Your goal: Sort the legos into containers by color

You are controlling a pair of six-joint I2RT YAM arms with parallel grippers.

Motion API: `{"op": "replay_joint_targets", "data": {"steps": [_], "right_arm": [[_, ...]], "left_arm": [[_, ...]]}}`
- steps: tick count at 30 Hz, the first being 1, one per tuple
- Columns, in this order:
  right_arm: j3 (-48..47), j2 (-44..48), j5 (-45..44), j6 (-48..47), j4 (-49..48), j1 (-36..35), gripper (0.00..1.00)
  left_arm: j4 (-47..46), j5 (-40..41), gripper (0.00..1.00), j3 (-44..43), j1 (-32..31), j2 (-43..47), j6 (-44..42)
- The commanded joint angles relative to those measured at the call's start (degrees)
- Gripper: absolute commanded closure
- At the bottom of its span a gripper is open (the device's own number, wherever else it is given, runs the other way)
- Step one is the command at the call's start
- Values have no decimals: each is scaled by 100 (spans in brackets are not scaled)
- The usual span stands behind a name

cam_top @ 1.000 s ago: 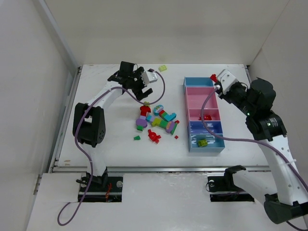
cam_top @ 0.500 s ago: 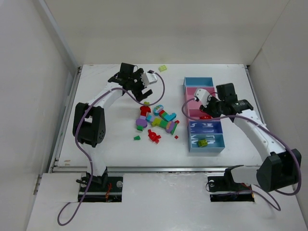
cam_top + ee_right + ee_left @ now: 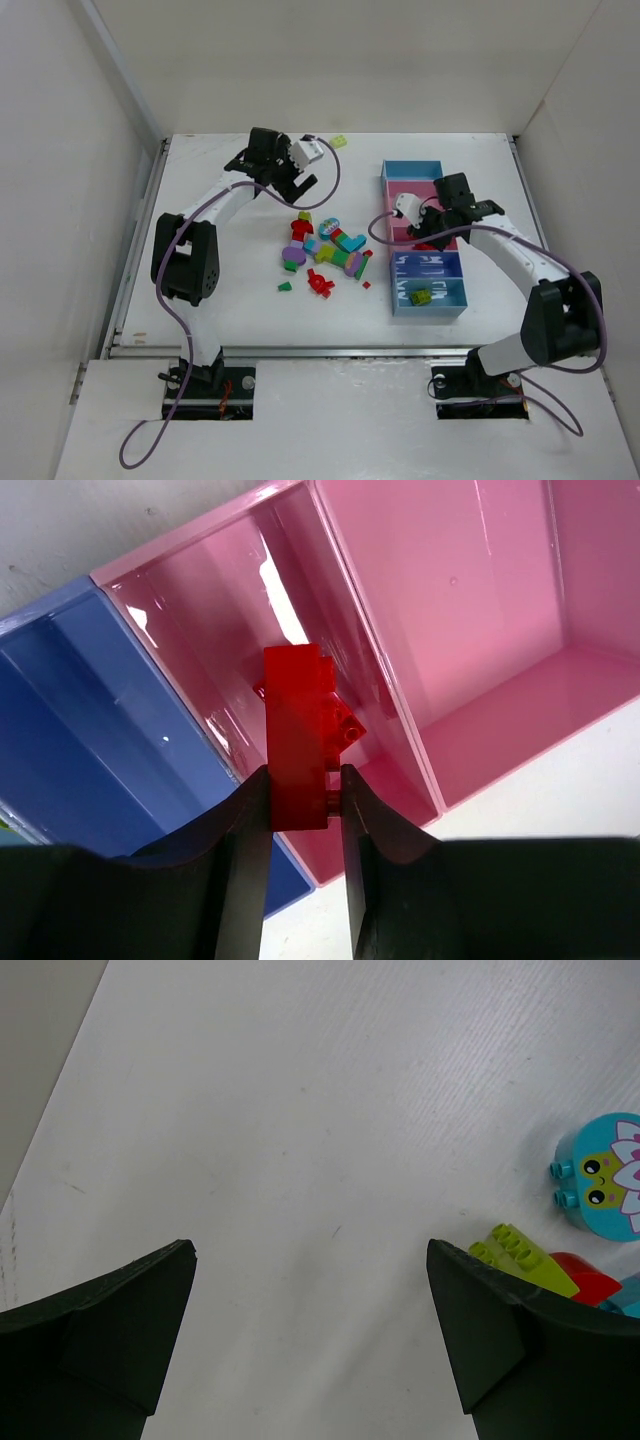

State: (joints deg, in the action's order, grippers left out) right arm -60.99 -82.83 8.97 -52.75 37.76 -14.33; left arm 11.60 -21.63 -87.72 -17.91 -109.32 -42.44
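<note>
Jaws of the right gripper (image 3: 303,780) pinch a red brick (image 3: 295,710) end-down over the near pink bin (image 3: 190,620); left gripper (image 3: 310,1250) gapes empty.

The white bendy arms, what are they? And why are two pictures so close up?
They are two robot arms bolted to a white table. The big picture looks down from above; the two close-ups come from little cameras on the arms' wrists. In the middle lies a pile of legos, and on the right a strip of containers. The right pincer is squeezing a red brick above a pink bin that has another red piece inside. The left pincer is wide open, holding nothing, over bare table beside a yellow-green brick and a round blue piece with a face.
</note>
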Motion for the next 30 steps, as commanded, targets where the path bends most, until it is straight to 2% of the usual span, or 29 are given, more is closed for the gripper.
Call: {"op": "replay_joint_targets", "data": {"steps": [1, 2, 3, 4, 6, 8, 10, 11, 13, 14, 15, 16, 17, 18, 19, 21, 22, 23, 24, 25, 26, 27, 30], "right_arm": [[-299, 21, 26, -121, -260, -53, 58], [-299, 21, 26, -121, -260, -53, 39], [-299, 21, -53, -121, -312, -53, 16], [-360, 91, -53, -60, -391, -53, 0], [-431, 170, -106, -60, -392, -53, 0], [-562, 389, -159, 132, -672, -53, 0], [-563, 609, -246, 308, -1005, -53, 0], [-563, 732, -308, 414, -1503, -53, 0], [-563, 1092, -387, 957, -2242, -53, 0], [-476, 1172, -457, 1238, -3082, -53, 0], [-475, 1172, -310, 1693, -3395, -53, 0], [-579, 1085, -160, 1924, -3650, -53, 0], [-763, 910, 198, 2196, -3879, -53, 0], [-1383, 665, 271, 2547, -3881, -53, 0], [-1807, -7, 272, 3508, -3881, -53, 0], [-2677, -793, 1, 4532, -3803, -53, 0], [-3412, -1527, 51, 4867, -3802, -53, 0], [-4046, -1891, 322, 5210, -3802, -105, 0], [-4052, -2243, 324, 5379, -3802, -158, 0], [-4731, -2603, 229, 5607, -3802, -210, 0], [-5042, -3233, 158, 6053, -3802, -211, 0], [-5306, -3483, 157, 6249, -3802, -280, 0], [-5643, -3750, -202, 7021, -3775, -281, 0]], "left_arm": [[-350, 272, 0, -210, -19, 411, 516], [-351, 360, 0, -210, -19, 411, 587], [-421, 422, 0, -280, -19, 411, 674], [-482, 492, 0, -280, -19, 411, 780], [-553, 554, 0, -499, -19, 411, 1096], [-431, 179, 0, -806, 86, 359, 1167], [-491, -341, 0, -974, 253, 298, 1623], [-544, -429, 0, -1062, 253, 227, 1755], [-746, -282, 0, -1317, 306, 122, 1992], [-746, -168, 0, -1405, 306, 69, 1994], [-807, -18, 0, -1536, 306, 16, 2081], [-869, 392, 0, -1537, 306, -54, 2186], [-939, 631, 0, -1537, 306, -55, 2309], [-992, 816, 0, -1537, 306, -55, 2484], [-1062, 1027, 0, -1537, 367, -55, 2555], [-1132, 1160, 0, -1459, 499, -55, 2740], [-1203, 1161, 0, -1406, 551, -2, 2949], [-1203, 1274, 0, -1405, 674, -2, 3047], [-1203, 1423, 0, -1405, 727, 59, 3205], [-1256, 1564, 0, -1327, 780, 60, 3346], [-1256, 1426, 0, -1222, 833, 112, 3138], [-1204, 1137, 2, -1151, 920, 112, 2727], [-1333, 538, 2, -1011, 808, 43, 1522]]}}
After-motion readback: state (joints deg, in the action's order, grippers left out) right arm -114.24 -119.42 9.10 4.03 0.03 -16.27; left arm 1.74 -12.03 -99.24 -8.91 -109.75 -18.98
